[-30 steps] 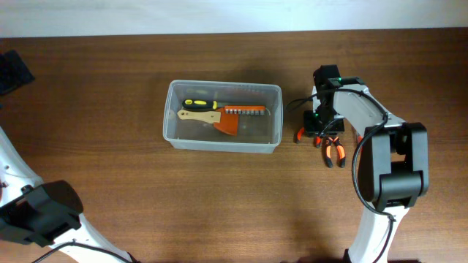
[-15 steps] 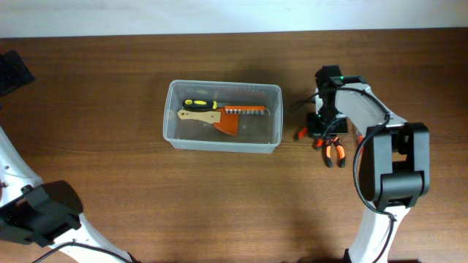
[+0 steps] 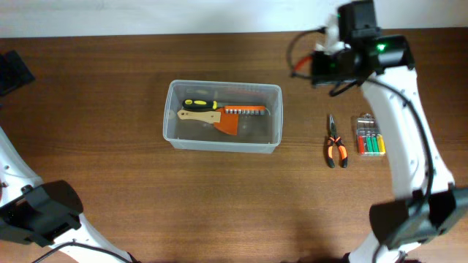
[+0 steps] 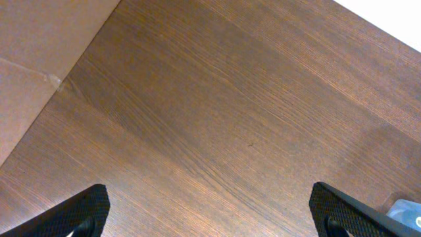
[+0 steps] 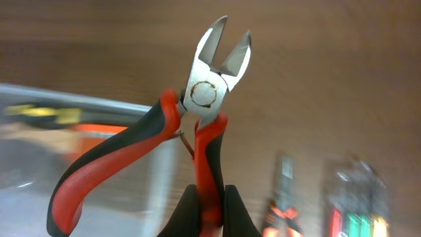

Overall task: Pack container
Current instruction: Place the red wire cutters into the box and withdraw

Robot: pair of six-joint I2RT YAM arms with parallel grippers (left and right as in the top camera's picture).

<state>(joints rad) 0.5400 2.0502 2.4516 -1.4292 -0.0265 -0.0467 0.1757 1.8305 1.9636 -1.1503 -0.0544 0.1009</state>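
The clear plastic container (image 3: 175,135) stands left of centre on the table and shows blurred in the right wrist view (image 5: 59,164). In it lie a yellow-and-black screwdriver (image 3: 199,104), a wooden-handled orange scraper (image 3: 219,121) and an orange toothed blade (image 3: 246,109). My right gripper (image 3: 316,67) is raised to the right of the container's far corner. It is shut (image 5: 210,207) on one handle of red-and-black cutters (image 5: 205,99), jaws pointing up. My left gripper (image 4: 210,201) is open and empty over bare wood.
Orange-handled pliers (image 3: 336,144) lie on the table right of the container, also in the right wrist view (image 5: 283,197). A small clear case of coloured screwdrivers (image 3: 369,135) lies beside them. A pale wall edge borders the table's far side.
My right gripper has lifted the red-and-black cutters off the table beside the pliers. It has risen and swung toward the far edge. The container and left arm have not moved.
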